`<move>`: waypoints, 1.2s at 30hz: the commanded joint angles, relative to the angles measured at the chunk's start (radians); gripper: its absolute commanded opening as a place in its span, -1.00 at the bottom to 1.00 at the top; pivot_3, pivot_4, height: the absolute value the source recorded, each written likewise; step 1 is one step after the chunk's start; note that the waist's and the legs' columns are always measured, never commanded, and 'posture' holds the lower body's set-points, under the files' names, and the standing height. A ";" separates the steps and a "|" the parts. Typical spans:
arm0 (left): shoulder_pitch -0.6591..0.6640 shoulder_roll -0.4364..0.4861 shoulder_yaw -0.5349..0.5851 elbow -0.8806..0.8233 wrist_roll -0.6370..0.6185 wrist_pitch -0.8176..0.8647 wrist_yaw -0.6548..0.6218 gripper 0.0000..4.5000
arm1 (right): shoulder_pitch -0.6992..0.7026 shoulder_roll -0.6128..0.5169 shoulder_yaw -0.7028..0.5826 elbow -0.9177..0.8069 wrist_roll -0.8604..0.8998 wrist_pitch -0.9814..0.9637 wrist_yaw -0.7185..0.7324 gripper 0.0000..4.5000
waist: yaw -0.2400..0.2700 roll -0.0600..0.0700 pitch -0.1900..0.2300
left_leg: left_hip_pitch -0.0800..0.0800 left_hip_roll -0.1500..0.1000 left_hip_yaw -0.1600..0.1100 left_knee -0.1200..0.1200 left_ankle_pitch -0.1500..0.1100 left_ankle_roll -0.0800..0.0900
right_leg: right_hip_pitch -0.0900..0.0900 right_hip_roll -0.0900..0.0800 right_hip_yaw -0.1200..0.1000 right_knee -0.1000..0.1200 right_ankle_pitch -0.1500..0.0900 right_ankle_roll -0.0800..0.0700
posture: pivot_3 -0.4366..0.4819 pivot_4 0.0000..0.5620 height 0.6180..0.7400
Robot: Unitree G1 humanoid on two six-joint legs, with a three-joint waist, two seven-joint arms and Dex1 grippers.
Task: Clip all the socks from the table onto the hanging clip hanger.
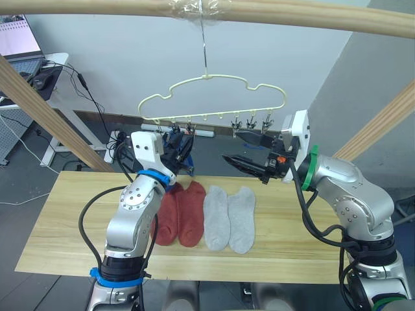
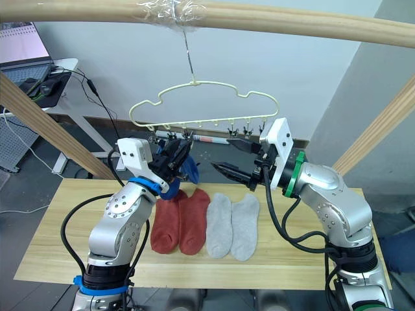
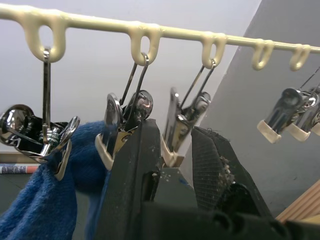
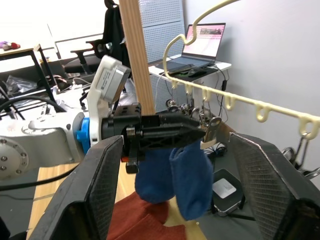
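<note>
The pale-yellow clip hanger hangs by its hook from the top pole. Two blue socks hang from its left clips. My left gripper is raised to those clips, its fingers parted at a metal clip just above the blue fabric. To the right of it, under the hanger's right clips, my right gripper is open and holds nothing. On the table lie two rust-red socks and two light grey socks, side by side below the hanger.
A round wooden pole spans overhead, with slanted poles at the left and right. A desk with a laptop and cables stands at the back left. Bare tabletop lies on both sides of the socks.
</note>
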 commanded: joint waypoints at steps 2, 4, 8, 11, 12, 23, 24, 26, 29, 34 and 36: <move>-0.026 -0.003 -0.011 -0.007 0.032 -0.044 -0.007 -0.06 | -0.021 0.000 -0.018 -0.023 0.023 0.001 -0.012 0.57 | -0.003 0.000 0.000 | 0.000 0.000 0.000 0.000 0.000 0.000 | 0.000 0.000 0.000 0.000 0.000 0.000 | 0.07 -0.07 1.00; -0.030 -0.007 -0.007 -0.004 0.034 -0.044 -0.007 0.18 | -0.020 0.001 -0.016 -0.022 0.021 0.000 -0.013 0.57 | -0.006 0.000 0.000 | 0.000 0.000 0.000 0.000 0.000 0.000 | 0.000 0.000 0.000 0.000 0.000 0.000 | 0.07 -0.07 1.00; -0.042 -0.010 0.001 -0.001 0.038 -0.048 -0.009 0.18 | -0.015 0.008 -0.011 -0.010 0.012 -0.010 -0.013 0.57 | -0.011 0.000 0.000 | 0.000 0.000 0.000 0.000 0.000 0.000 | 0.000 0.000 0.000 0.000 0.000 0.000 | 0.08 -0.07 1.00; -0.050 -0.009 -0.002 -0.001 0.046 -0.053 -0.010 0.18 | -0.009 0.007 -0.012 -0.003 0.006 -0.019 -0.011 0.57 | -0.013 0.000 0.000 | 0.000 0.000 0.000 0.000 0.000 0.000 | 0.000 0.000 0.000 0.000 0.000 0.000 | 0.08 -0.07 1.00; -0.052 -0.010 -0.004 -0.004 0.046 -0.052 -0.011 0.18 | -0.009 0.007 -0.013 -0.001 0.006 -0.020 -0.011 0.57 | -0.013 0.000 0.000 | 0.000 0.000 0.000 0.000 0.000 0.000 | 0.000 0.000 0.000 0.000 0.000 0.000 | 0.08 -0.07 1.00; -0.057 -0.011 -0.046 -0.013 0.051 -0.048 -0.050 0.18 | 0.001 0.001 -0.016 0.005 0.008 -0.028 -0.008 0.57 | -0.013 0.000 0.000 | 0.000 0.000 0.000 0.000 0.000 0.000 | 0.000 0.000 0.000 0.000 0.000 0.000 | 0.07 -0.08 1.00; -0.057 -0.011 -0.046 -0.013 0.050 -0.048 -0.051 0.18 | 0.002 0.001 -0.017 0.005 0.009 -0.028 -0.009 0.57 | -0.013 0.000 0.000 | 0.000 0.000 0.000 0.000 0.000 0.000 | 0.000 0.000 0.000 0.000 0.000 0.000 | 0.07 -0.08 1.00; -0.058 -0.011 -0.044 -0.013 0.052 -0.048 -0.051 0.18 | 0.003 0.002 -0.017 0.005 0.009 -0.028 -0.009 0.57 | -0.013 0.000 0.000 | 0.000 0.000 0.000 0.000 0.000 0.000 | 0.000 0.000 0.000 0.000 0.000 0.000 | 0.07 -0.08 1.00; -0.062 -0.008 -0.036 -0.010 0.051 -0.045 -0.050 0.18 | 0.001 0.004 -0.015 0.009 0.008 -0.030 -0.010 0.57 | -0.013 0.000 0.000 | 0.000 0.000 0.000 0.000 0.000 0.000 | 0.000 0.000 0.000 0.000 0.000 0.000 | 0.07 -0.09 1.00; -0.071 -0.002 -0.025 -0.003 0.054 -0.050 -0.048 0.18 | 0.003 0.004 -0.013 0.015 0.007 -0.035 -0.007 0.57 | -0.013 0.000 0.000 | 0.000 0.000 0.000 0.000 0.000 0.000 | 0.000 0.000 0.000 0.000 0.000 0.000 | 0.08 -0.09 1.00; -0.074 -0.005 -0.021 -0.003 0.051 -0.055 -0.047 0.18 | 0.006 0.001 -0.011 0.014 0.006 -0.034 -0.004 0.57 | -0.013 0.000 0.000 | 0.000 0.000 0.000 0.000 0.000 0.000 | 0.000 0.000 0.000 0.000 0.000 0.000 | 0.08 -0.09 1.00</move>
